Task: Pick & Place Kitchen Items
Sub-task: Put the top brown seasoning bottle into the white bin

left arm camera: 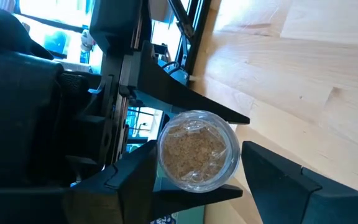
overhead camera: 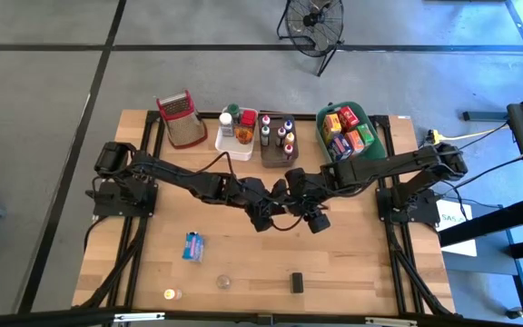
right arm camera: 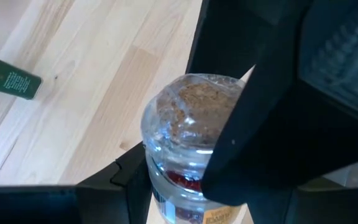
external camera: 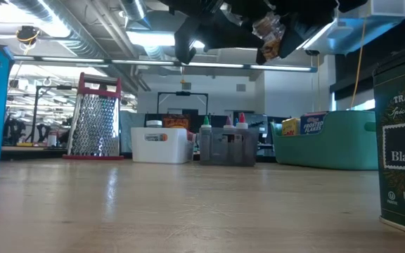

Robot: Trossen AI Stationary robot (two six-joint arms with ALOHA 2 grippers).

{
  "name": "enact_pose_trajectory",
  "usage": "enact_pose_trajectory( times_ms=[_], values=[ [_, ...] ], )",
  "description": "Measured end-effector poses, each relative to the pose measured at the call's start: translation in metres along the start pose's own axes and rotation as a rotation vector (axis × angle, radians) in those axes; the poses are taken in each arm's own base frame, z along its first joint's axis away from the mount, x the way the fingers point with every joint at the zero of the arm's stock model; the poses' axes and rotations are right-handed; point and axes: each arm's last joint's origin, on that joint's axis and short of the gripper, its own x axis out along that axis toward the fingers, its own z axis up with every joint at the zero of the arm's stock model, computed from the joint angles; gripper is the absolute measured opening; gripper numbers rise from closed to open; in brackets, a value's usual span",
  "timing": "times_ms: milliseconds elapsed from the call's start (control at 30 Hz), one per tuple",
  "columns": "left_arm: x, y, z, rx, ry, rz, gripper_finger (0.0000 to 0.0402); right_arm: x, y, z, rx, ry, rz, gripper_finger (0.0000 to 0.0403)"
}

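With my left gripper (left arm camera: pixel 197 180) around it, my right gripper (right arm camera: pixel 185 180) pinches one spice jar (left arm camera: pixel 198 158) mid-air above the tabletop (overhead camera: pixel 243 245); it looks light, rigid, slick, best held round its body.

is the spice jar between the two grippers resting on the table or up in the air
In the air. The low view shows the spice jar high above the tabletop, and the right gripper grips it, with the left gripper around it.
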Motion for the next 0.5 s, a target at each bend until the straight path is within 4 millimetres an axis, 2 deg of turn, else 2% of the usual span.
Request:
enact_pose_trajectory(
  times_ms=[167,500],
  values=[
    [0.000,0.000,0.000,0.012,0.000,0.000,0.0224,0.000,0.000,0.000,0.005,0.003,0.000,0.0197],
    [0.011,-0.007,-0.005,0.078,0.014,-0.010,0.0186,0.007,0.001,-0.005,0.015,0.072,0.012,0.0197]
  ],
)
